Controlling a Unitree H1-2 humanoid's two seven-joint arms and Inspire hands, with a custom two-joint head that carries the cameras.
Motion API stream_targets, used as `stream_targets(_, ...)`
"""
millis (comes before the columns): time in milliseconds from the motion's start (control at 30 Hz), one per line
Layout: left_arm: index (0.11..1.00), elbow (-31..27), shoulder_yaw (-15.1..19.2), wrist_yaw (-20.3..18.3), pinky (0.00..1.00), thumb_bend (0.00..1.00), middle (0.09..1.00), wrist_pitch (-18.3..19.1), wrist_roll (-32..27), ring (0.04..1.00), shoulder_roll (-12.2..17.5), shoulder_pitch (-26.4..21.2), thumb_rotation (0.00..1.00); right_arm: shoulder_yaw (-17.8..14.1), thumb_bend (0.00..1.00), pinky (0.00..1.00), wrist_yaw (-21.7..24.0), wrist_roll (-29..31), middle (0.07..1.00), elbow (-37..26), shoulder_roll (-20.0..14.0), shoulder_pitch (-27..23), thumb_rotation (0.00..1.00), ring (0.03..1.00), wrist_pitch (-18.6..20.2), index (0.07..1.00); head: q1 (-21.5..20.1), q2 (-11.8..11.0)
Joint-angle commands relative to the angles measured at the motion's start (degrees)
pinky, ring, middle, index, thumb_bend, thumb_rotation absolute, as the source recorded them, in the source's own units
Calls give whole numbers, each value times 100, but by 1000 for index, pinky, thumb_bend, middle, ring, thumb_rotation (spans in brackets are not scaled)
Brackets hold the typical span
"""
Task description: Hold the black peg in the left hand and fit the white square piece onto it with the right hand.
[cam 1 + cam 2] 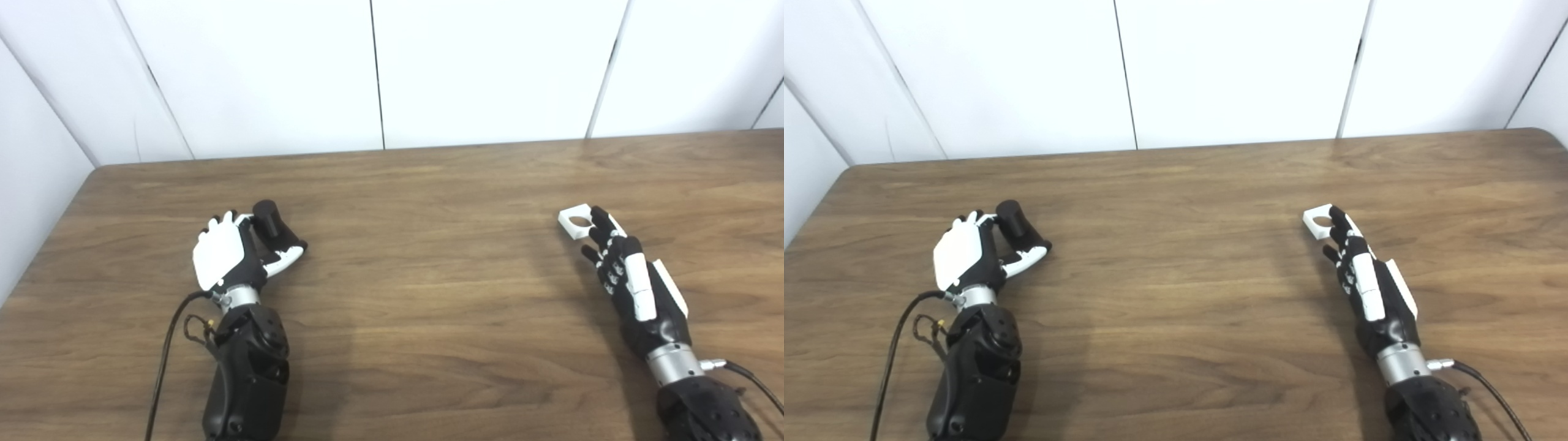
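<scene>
Wood-grain table (429, 294) carries everything. Left robot hand (229, 254) curls closed around a stubby black peg (269, 220), cylindrical, protruding above its fingers. Right robot hand (625, 269) pinches a white square piece (574, 222), round-holed, at its fingertips.

Black peg (269, 222) lower part hidden in left robot hand (229, 252); forearms cut off at bottom.

A wooden table (429, 318) with brown grain fills the lower view. Behind it stand plain white wall panels (490, 67), split by thin dark seams.
</scene>
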Motion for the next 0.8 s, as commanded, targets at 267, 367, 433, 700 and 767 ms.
stream_targets(267, 665, -332, -34, -23, 1000, 756, 930, -9, 21, 1000, 144, -57, 304, -20, 659, 951, 11, 80, 1000, -26, -9, 36, 1000, 1000, 0, 955, 25, 26)
stream_targets(367, 657, -329, -69, 7, 1000, 750, 927, -12, -41, 1000, 169, -44, 283, -32, 667, 957, 31, 106, 1000, 4, -25, 17, 1000, 1000, -24, 955, 35, 30)
stream_targets(433, 654, -330, -76, 30, 1000, 746, 928, -14, -112, 1000, 174, -41, 273, -30, 668, 960, 48, 107, 1000, 13, -43, 14, 1000, 1000, -34, 957, 39, 34)
stream_targets(700, 641, -318, -158, 151, 1000, 740, 929, -18, -268, 1000, 200, -25, 260, -37, 664, 971, 83, 182, 1000, 30, -81, 7, 1000, 1000, -57, 959, 44, 49)
stream_targets(767, 638, -327, -182, 159, 1000, 739, 930, -20, -303, 1000, 208, -11, 257, -32, 662, 973, 89, 204, 1000, 22, -96, 8, 1000, 1000, -36, 960, 49, 53)
